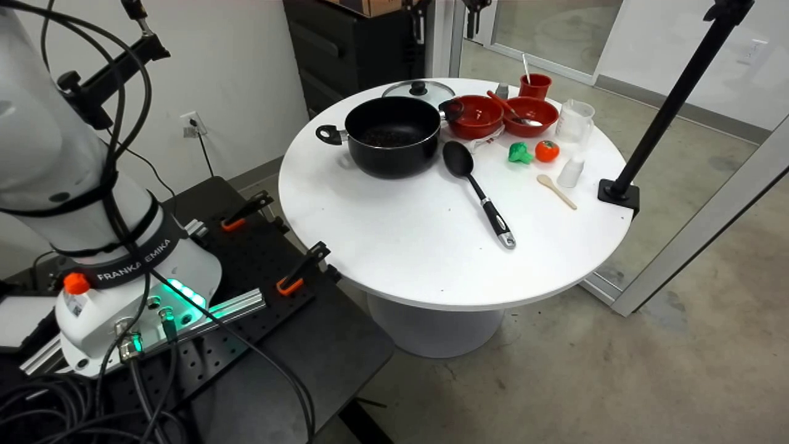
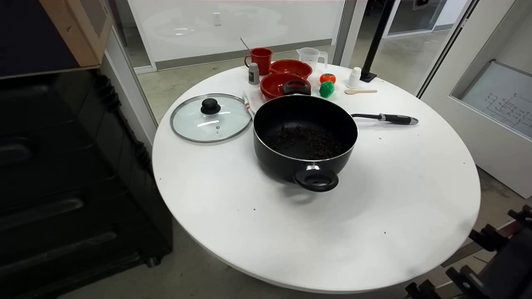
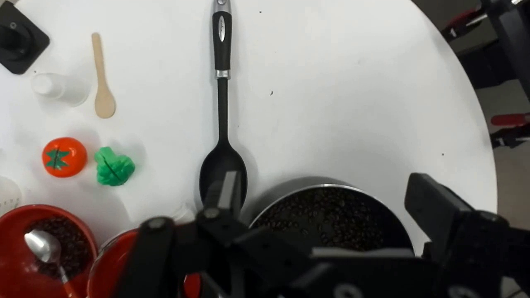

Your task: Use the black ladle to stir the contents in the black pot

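The black ladle (image 1: 476, 186) lies flat on the white table beside the black pot, its bowl close to the pot's side and its handle pointing away, as the wrist view also shows. Dark beans (image 2: 309, 141) cover part of the floor of the black pot (image 2: 272, 162), which stands uncovered. High over the table hangs my gripper (image 3: 323, 184), open, its fingers (image 3: 430, 198) wide apart with nothing between them. Just its fingertips reach into the top of an exterior view. In the wrist view the gripper hides the near part of the pot.
Behind the pot are a glass lid (image 2: 228, 124), two red bowls (image 1: 474, 126), a red cup (image 1: 535, 86) and a clear jug (image 1: 574, 120). A toy tomato (image 3: 64, 157), green broccoli (image 3: 115, 166), wooden spoon (image 3: 103, 101) and white shaker (image 1: 571, 171) lie past the ladle. A black pole (image 1: 666, 105) rises at the edge.
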Controlling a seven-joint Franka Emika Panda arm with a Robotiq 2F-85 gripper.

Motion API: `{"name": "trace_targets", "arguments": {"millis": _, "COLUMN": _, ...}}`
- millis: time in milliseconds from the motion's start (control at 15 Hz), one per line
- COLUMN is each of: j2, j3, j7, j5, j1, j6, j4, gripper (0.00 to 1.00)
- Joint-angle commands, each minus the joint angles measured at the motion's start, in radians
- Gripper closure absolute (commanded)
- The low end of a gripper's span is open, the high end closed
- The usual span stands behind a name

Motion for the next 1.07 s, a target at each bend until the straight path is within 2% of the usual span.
{"name": "trace_targets", "arguments": {"millis": 0, "j2": 0.121, "j3": -0.005, "j7": -0.187, "j5": 0.004, "j1": -0.041, "j6": 0.006, "j4": 0.085, "gripper": 0.0}}
{"name": "trace_targets", "arguments": {"millis": 267, "j2": 0.212, "j3": -0.008, "j7": -0.285, "j5": -0.023, "j1": -0.064, "j6": -0.005, "j4": 0.135, "gripper": 0.0}}
{"name": "trace_targets", "arguments": {"millis": 800, "j2": 0.342, "j3": -0.078, "j7": -0.178, "j5": -0.137, "j1": -0.068, "j6": 0.012, "j4": 0.224, "gripper": 0.0}}
{"name": "trace_targets", "arguments": {"millis": 933, "j2": 0.358, "j3": -0.076, "j7": -0.164, "j5": -0.118, "j1": -0.079, "j6": 0.002, "j4": 0.238, "gripper": 0.0}}
{"name": "trace_targets", "arguments": {"millis": 1000, "j2": 0.33, "j3": -0.066, "j7": -0.19, "j5": -0.114, "j1": -0.084, "j6": 0.005, "j4": 0.202, "gripper": 0.0}}
